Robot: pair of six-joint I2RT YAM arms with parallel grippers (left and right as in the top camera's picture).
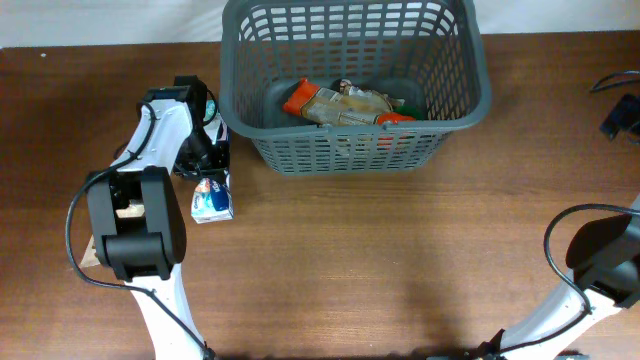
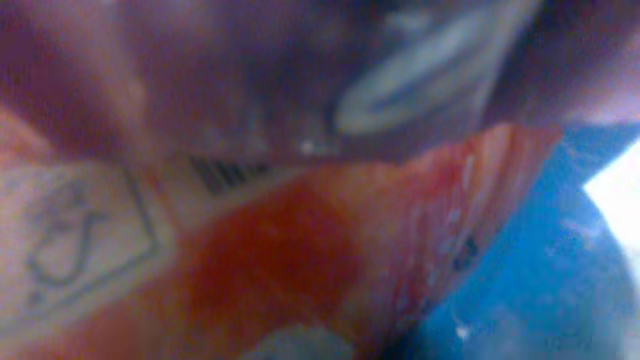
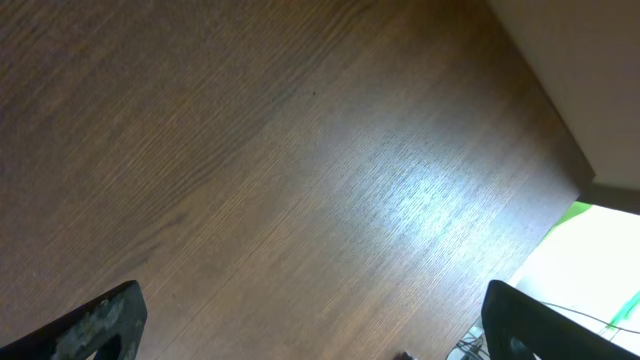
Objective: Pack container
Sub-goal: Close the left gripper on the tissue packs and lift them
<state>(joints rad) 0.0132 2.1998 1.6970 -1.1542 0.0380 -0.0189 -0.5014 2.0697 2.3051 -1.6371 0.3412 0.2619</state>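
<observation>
The dark grey lattice basket (image 1: 352, 152) stands at the back middle in the overhead view. Orange and tan snack packets (image 1: 340, 103) lie on its bottom. My left gripper (image 1: 207, 152) is low over the table just left of the basket, around the middle of a long blue-and-white packet (image 1: 212, 197). The left wrist view is filled by a blurred, very close red, white and blue packet (image 2: 300, 250) with a barcode; its fingers do not show. My right gripper (image 3: 310, 310) is open and empty above bare table, at the far right of the overhead view (image 1: 622, 112).
The wooden table (image 1: 400, 260) runs wide in front of the basket. The table's edge and a pale floor with cables (image 3: 600, 270) show in the right wrist view. A tan packet (image 1: 90, 252) lies partly hidden under the left forearm.
</observation>
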